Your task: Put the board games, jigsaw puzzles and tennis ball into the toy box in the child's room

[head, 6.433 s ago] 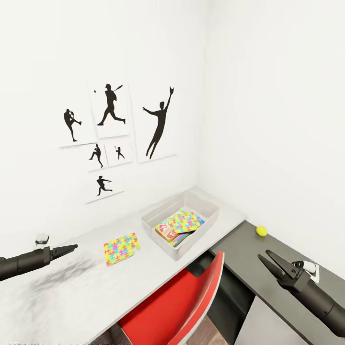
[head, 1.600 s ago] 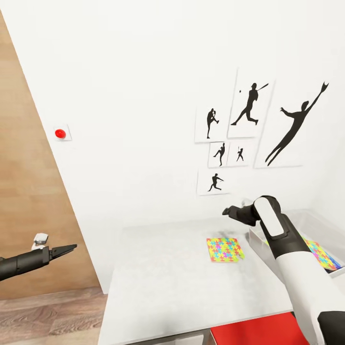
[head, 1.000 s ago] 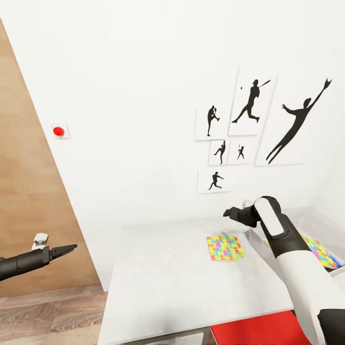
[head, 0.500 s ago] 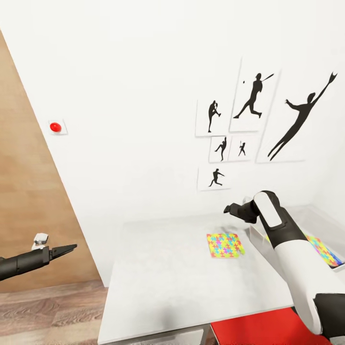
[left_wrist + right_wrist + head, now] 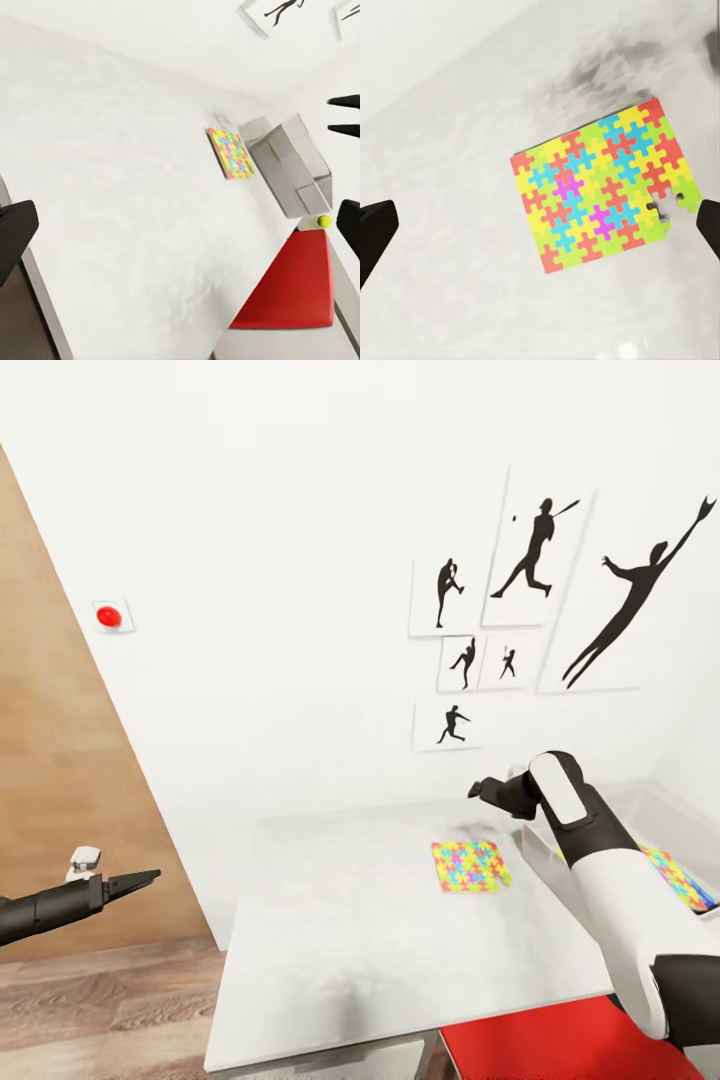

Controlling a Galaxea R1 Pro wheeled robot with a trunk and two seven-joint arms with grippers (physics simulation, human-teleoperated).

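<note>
The right gripper (image 5: 490,795), jaws spread, is hovering above the jigsaw puzzle (image 5: 470,865), which is lying flat on the table (image 5: 340,950) beside the toy box (image 5: 600,830). The puzzle is probably thin, light and stiff; gripping an edge is advisable. The left gripper (image 5: 135,881) appears open.

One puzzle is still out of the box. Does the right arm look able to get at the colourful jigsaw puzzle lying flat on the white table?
Probably yes. The right gripper hangs open just above the colourful jigsaw puzzle, which lies flat with bare white table around it and nothing between. Lying so flat, it may be awkward to grip.
</note>
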